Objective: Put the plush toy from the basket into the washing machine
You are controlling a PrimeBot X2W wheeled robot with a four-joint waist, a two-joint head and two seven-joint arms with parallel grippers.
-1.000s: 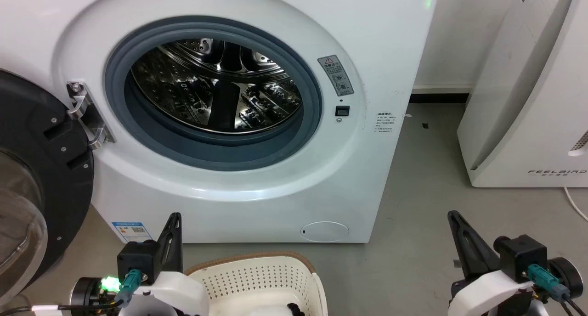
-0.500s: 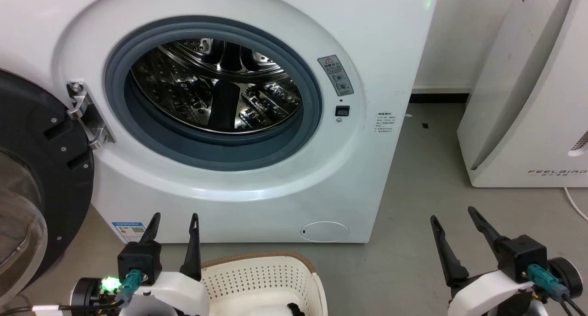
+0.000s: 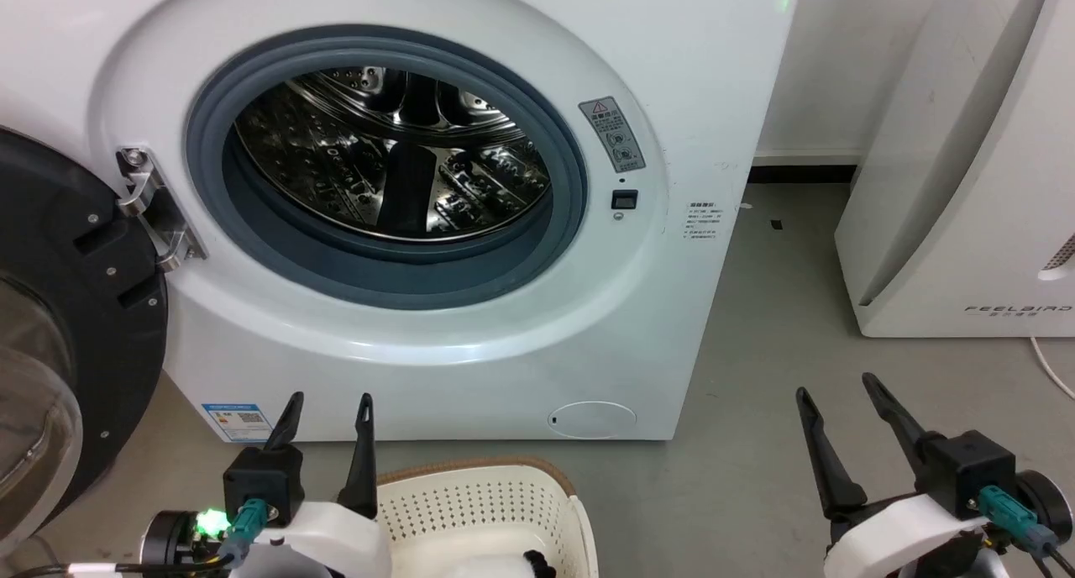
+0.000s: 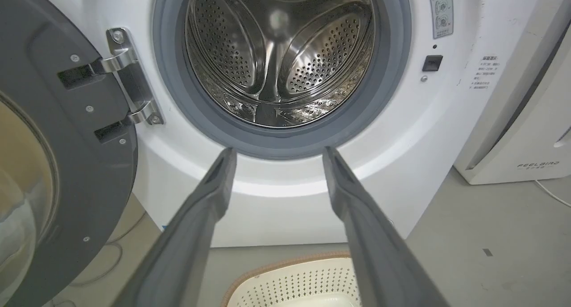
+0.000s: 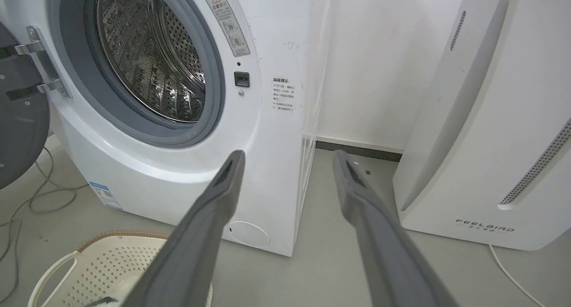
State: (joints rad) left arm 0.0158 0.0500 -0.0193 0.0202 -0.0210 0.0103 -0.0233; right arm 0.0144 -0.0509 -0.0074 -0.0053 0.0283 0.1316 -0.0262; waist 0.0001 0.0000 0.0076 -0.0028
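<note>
Steel gleams in the empty drum [image 3: 395, 149] of the washing machine [image 3: 697, 74], its door [image 3: 84, 309] swung wide. The left gripper [image 3: 330, 397] and right gripper [image 3: 836, 385], pinched together a second ago, now stand parted and empty. The plush toy [image 3: 495, 570] lies in the basket [image 3: 479, 465] below, so the pickup looks imminent.
</note>
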